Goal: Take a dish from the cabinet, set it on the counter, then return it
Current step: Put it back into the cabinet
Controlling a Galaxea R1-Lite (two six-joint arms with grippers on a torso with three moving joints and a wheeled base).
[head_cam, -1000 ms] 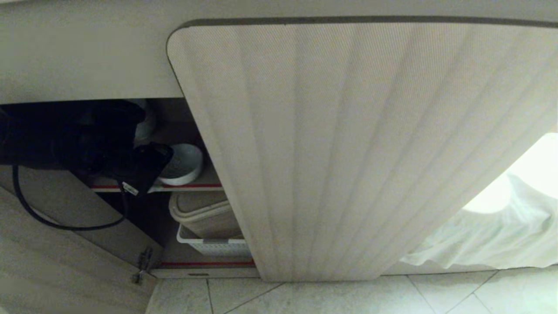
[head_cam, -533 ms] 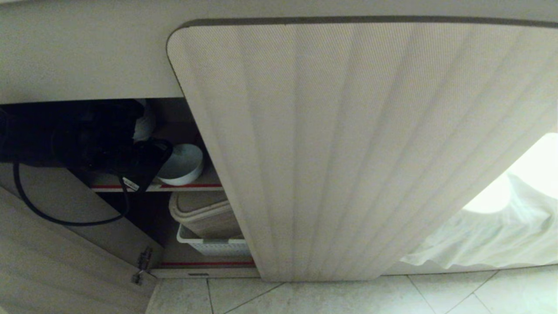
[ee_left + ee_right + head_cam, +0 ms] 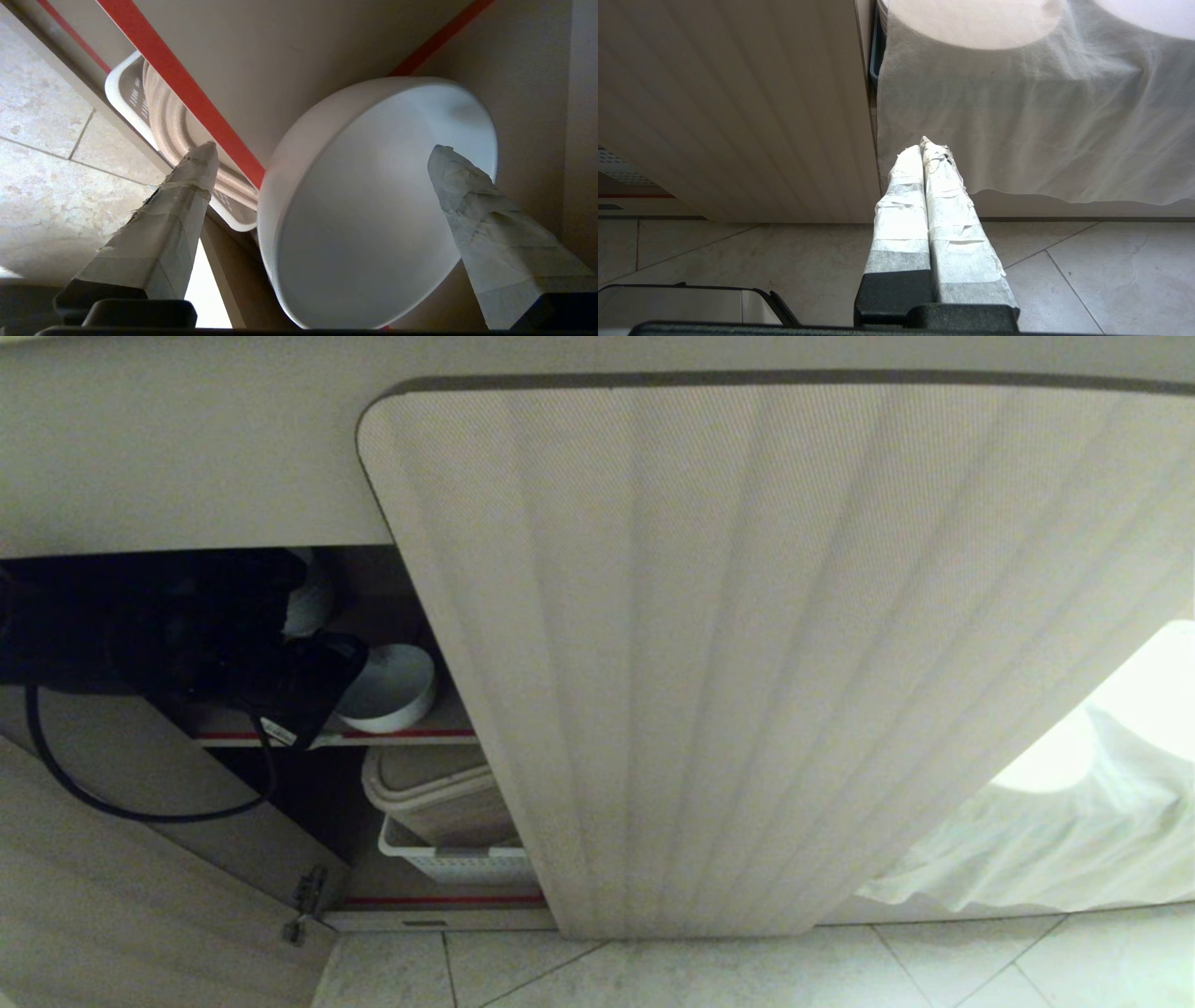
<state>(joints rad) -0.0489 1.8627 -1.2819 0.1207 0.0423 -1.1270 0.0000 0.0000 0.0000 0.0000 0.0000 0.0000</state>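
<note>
The dish (image 3: 397,686), a round white bowl, rests on the cabinet's upper shelf (image 3: 411,734), which has a red front edge. My left gripper (image 3: 327,695) reaches into the cabinet (image 3: 747,663) right beside the dish. In the left wrist view the left gripper (image 3: 323,150) is open, its taped fingers (image 3: 187,196) spread wide on either side of the dish's rim, with no grip on it. The right gripper (image 3: 923,145) is shut on nothing and hangs low over the floor in front of the closed ribbed door. The counter is out of view.
On the lower shelf a beige tub (image 3: 439,793) sits in a white basket (image 3: 457,863). The left door (image 3: 140,896) stands open on its hinge (image 3: 303,905). A black cable (image 3: 112,807) loops under my left arm. White cloth (image 3: 1074,840) hangs at the right above the tiled floor (image 3: 747,971).
The dish's tilt on the shelf has not visibly changed. My left arm has hardly moved.
</note>
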